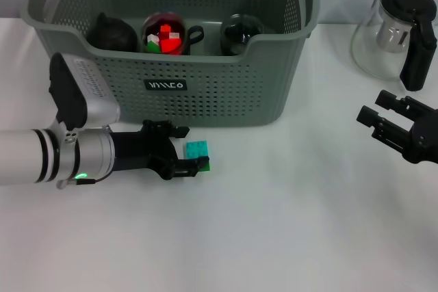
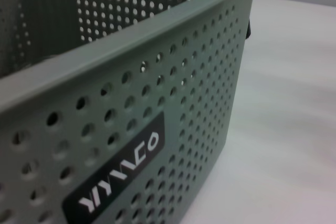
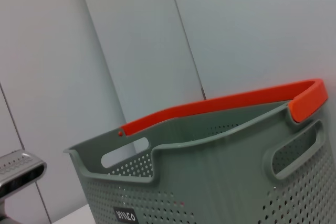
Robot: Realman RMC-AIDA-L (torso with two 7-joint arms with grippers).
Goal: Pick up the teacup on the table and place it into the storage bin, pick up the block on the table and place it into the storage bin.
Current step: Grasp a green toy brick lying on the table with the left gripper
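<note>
A teal-green block (image 1: 198, 149) lies on the white table just in front of the storage bin (image 1: 205, 94). My left gripper (image 1: 196, 148) is low over the table, open, with one finger on each side of the block; I cannot tell whether they touch it. The bin also shows in the left wrist view (image 2: 131, 103) and the right wrist view (image 3: 210, 150). Inside the bin stand three dark teacups: one (image 1: 109, 32) on the left, one (image 1: 164, 33) holding small red, green and white pieces, and one (image 1: 239, 31) on the right. No teacup shows on the table.
A glass teapot (image 1: 393, 32) with a black lid and handle stands at the back right. My right gripper (image 1: 378, 120) hovers open near the table's right edge. The bin's front wall rises right behind the block.
</note>
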